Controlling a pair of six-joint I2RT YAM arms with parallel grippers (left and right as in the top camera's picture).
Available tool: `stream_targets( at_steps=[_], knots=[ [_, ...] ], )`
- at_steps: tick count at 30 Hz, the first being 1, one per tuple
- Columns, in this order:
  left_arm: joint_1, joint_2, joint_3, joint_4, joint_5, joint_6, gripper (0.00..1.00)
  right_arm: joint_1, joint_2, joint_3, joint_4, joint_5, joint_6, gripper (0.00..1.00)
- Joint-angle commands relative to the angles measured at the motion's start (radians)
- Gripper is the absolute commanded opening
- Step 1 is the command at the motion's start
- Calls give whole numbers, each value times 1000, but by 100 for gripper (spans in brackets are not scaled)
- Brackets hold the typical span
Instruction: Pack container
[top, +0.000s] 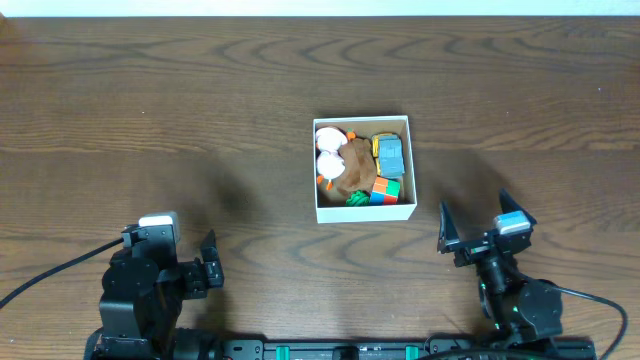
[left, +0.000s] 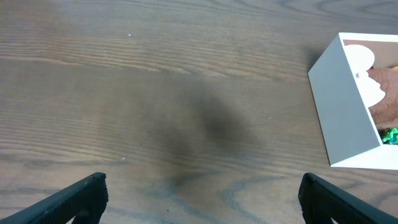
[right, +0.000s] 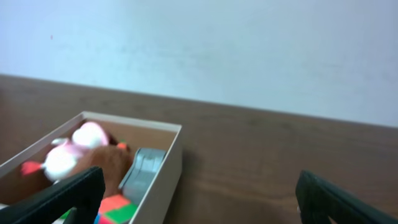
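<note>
1. The container (top: 365, 211), a shallow white cardboard box holding small toys (top: 360, 165), sat near the middle of the tabletop (top: 150, 100), slightly toward its right edge.
2. It was probably light, with thin walls that flex, so pinching one wall's rim seemed safest.
3. The left tool (left: 202, 190) and right tool (right: 199, 186) were spread wide and empty, near the front edge.

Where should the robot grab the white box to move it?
Probably the container by its thin right wall near the far corner, from above with the right gripper: it has no lid, its walls stand upright, and the toys leave room there.
</note>
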Motion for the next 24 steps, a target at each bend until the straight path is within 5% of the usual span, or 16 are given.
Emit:
stream_targets(
  at_steps=[1, 24],
  knots=[
    [2, -3, 0, -3, 2, 13, 98, -18, -45, -51, -15, 24, -6, 99],
    [2, -3, 0, -3, 2, 13, 98, -18, -49, -50, -66, 26, 0, 99]
  ],
)
